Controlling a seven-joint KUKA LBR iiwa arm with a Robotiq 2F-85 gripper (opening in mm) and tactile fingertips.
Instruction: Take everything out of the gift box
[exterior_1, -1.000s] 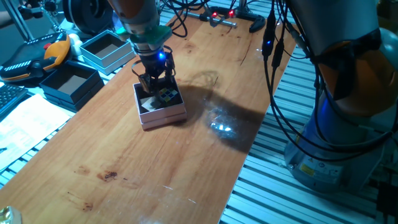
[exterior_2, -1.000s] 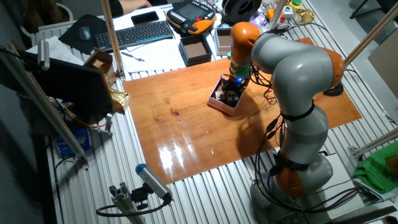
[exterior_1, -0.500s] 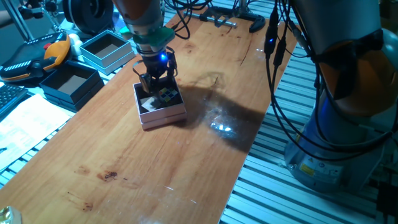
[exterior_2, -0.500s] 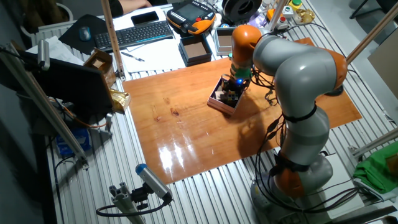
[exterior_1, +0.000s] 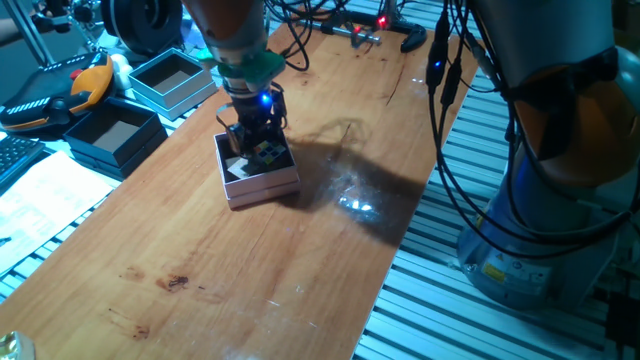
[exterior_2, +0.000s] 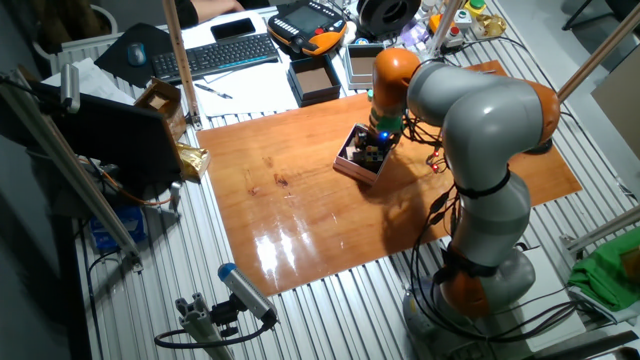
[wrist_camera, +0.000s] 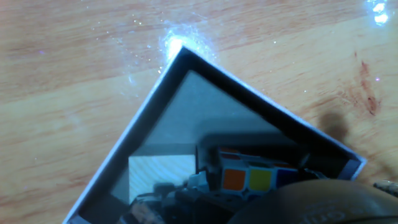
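A light-blue box (exterior_1: 170, 80) and a dark box (exterior_1: 112, 133) are lying at upper left; the tool (exterior_1: 250, 140), jaws open, is reaching into the gift box (exterior_1: 262, 182) holding the puzzle cube (wrist_camera: 255, 177) and pale block (wrist_camera: 163, 175).

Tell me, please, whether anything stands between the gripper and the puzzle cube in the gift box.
Nothing visible does. The gripper is down inside the open gift box, right over the puzzle cube, with no lid or other object between. The pale block lies beside the cube.

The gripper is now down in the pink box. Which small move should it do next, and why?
Probably close on the puzzle cube and lift straight up. The gripper sits low inside the gift box over the cube, and the beige block still lies beside it. The jaws are open, not gripping yet.
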